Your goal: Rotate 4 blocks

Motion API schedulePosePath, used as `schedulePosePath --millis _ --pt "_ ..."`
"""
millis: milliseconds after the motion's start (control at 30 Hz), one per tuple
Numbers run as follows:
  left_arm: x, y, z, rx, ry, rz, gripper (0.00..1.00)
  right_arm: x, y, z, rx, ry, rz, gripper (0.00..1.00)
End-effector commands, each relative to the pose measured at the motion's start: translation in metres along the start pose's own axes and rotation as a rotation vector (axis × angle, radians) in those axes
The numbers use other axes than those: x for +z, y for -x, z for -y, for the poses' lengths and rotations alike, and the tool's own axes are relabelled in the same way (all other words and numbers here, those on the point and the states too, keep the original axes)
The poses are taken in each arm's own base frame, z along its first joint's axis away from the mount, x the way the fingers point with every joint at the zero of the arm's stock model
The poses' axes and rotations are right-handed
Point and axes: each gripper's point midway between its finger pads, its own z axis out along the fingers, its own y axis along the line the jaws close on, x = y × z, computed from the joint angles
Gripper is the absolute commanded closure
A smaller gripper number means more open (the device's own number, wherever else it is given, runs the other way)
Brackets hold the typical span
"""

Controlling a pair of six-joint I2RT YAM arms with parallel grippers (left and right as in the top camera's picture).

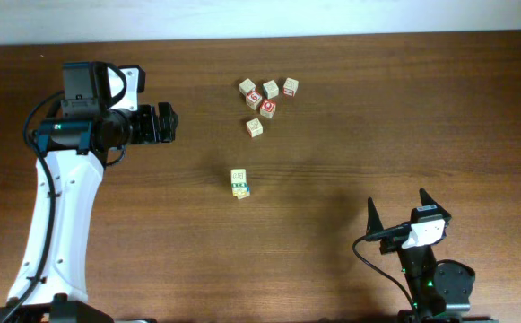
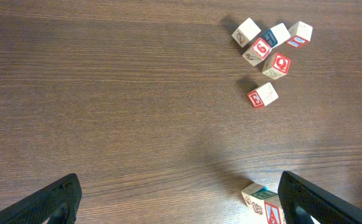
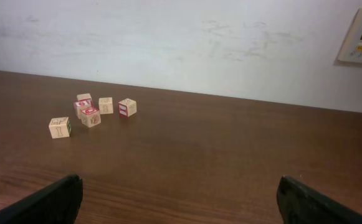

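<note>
I see both tools spread wide, with nothing between their fingers. The left tool hovers over the tabletop; the right tool hovers at the near right. A pair of blocks lies touching near the middle, one showing a red-bordered A. The other blocks huddle toward the far edge, two red-marked cubes among them. A single block lies just apart from the huddle, on the side toward the pair.

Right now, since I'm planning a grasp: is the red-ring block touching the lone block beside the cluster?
Apart. The left wrist view shows a strip of bare table between the red-ring block and the lone block.
</note>
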Motion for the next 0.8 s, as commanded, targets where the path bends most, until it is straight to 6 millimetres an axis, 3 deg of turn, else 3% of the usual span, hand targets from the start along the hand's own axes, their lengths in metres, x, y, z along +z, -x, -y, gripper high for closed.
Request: schedulePosePath --millis 0,267,333,367,433,600,633,767 --pt "-0.005 0.004 -0.001 0.001 0.002 0.017 0.01 0.0 -0.003 0.0 -0.002 0.002 -0.004 0.02" --pt "-0.012 0.004 0.001 0.005 0.002 0.032 0.01 0.0 -0.003 0.0 -0.002 0.002 -0.004 0.02" --pt "-0.022 -0.012 0.006 0.011 -0.002 0.036 0.01 0.0 -0.003 0.0 -0.002 0.002 -0.004 0.01" --pt "-0.025 -0.031 0.004 0.02 0.029 0.037 0.01 0.0 -0.003 0.0 -0.002 0.002 -0.004 0.01" --pt "-0.032 -0.048 0.001 0.05 0.056 0.166 0.01 0.0 -0.003 0.0 -0.002 0.002 -0.004 0.01" --pt "-0.06 -0.076 -0.001 0.198 0.109 0.718 0.01 0.0 -0.003 0.0 -0.002 0.002 -0.004 0.01" --pt "-0.062 -0.092 -0.001 0.279 0.137 0.814 0.01 0.0 -0.003 0.0 -0.002 0.002 -0.004 0.02" --pt "-0.067 -0.125 -0.002 0.41 0.201 0.931 0.01 0.0 -0.003 0.0 -0.002 0.002 -0.004 0.01"
